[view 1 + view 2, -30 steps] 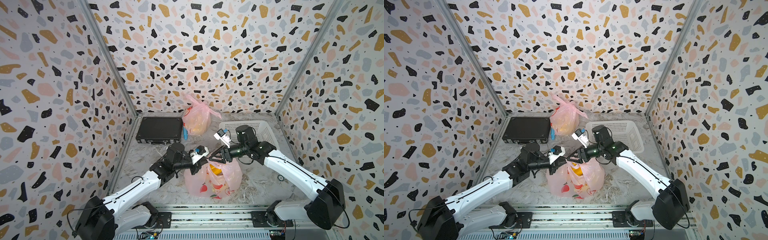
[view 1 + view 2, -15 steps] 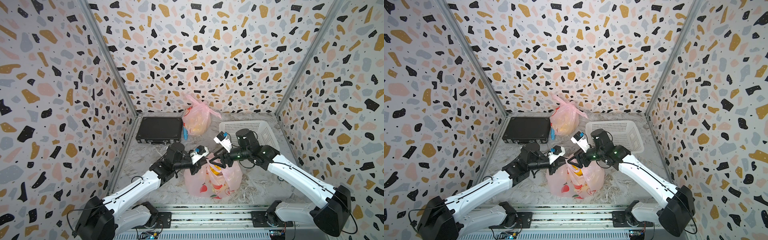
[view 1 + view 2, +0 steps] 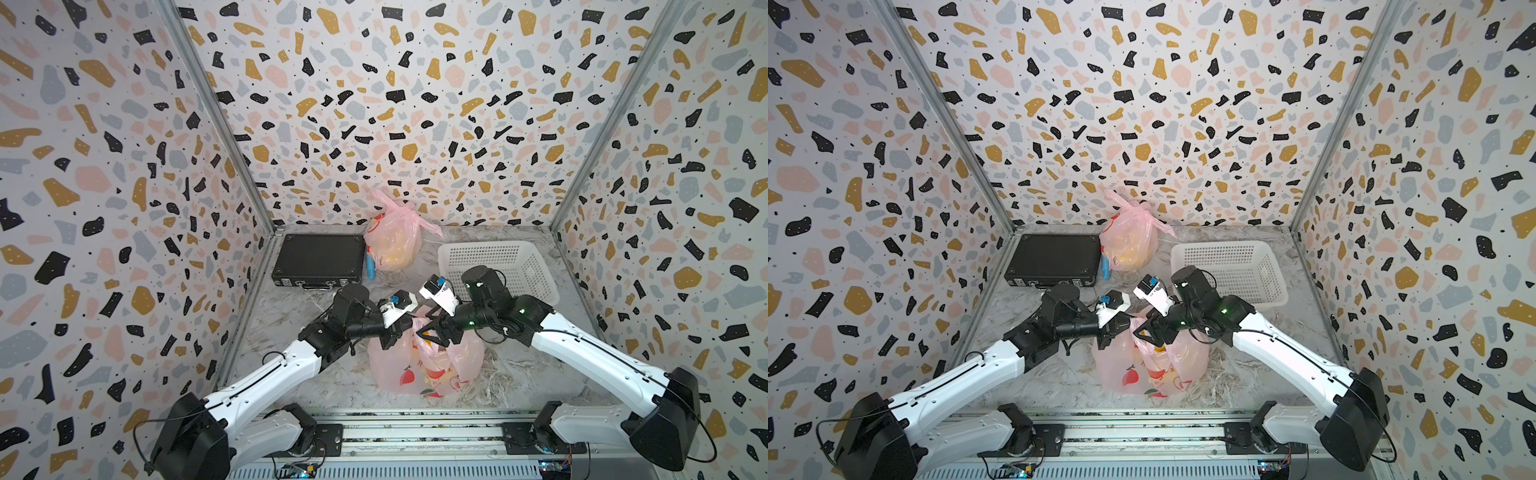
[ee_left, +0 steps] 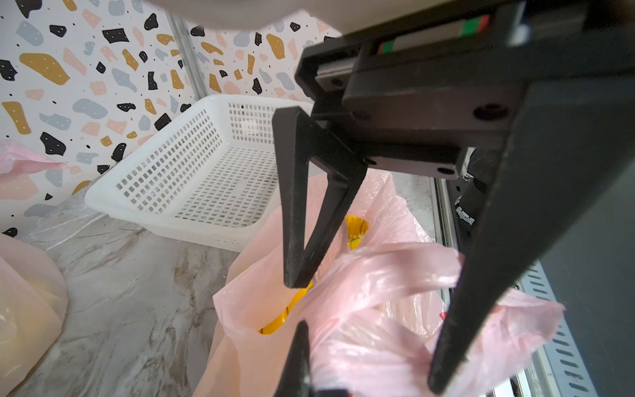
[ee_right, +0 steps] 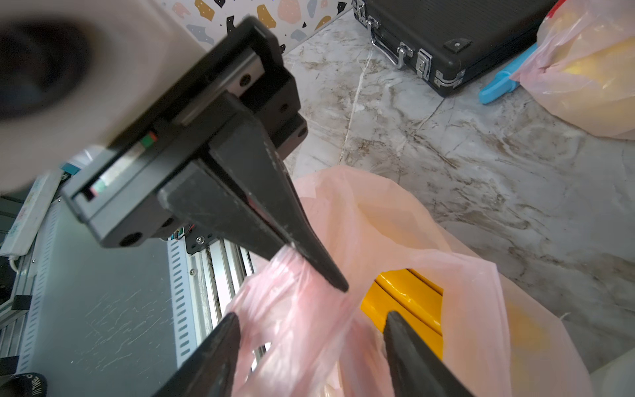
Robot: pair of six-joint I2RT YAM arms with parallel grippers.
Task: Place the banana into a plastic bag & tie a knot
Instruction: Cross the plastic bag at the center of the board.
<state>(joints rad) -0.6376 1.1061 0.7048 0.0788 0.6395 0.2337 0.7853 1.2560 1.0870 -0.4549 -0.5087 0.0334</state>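
Both arms are reaching inward low over the table (image 3: 291, 324), their wrists meeting above the plastic bag (image 3: 415, 370) standing near its front edge. The left gripper (image 5: 309, 264) is pinching a pink handle, fingers together on it. The right gripper (image 5: 311, 316) is holding its fingers apart on either side of that bunched handle. The banana (image 5: 405, 295) is sitting inside the bag, mostly veiled by plastic. In both top views the fingertips are blending into the bag's mouth.

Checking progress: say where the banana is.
Right wrist view: the banana lies inside the open pink bag, front centre in both top views, in front of the white basket.
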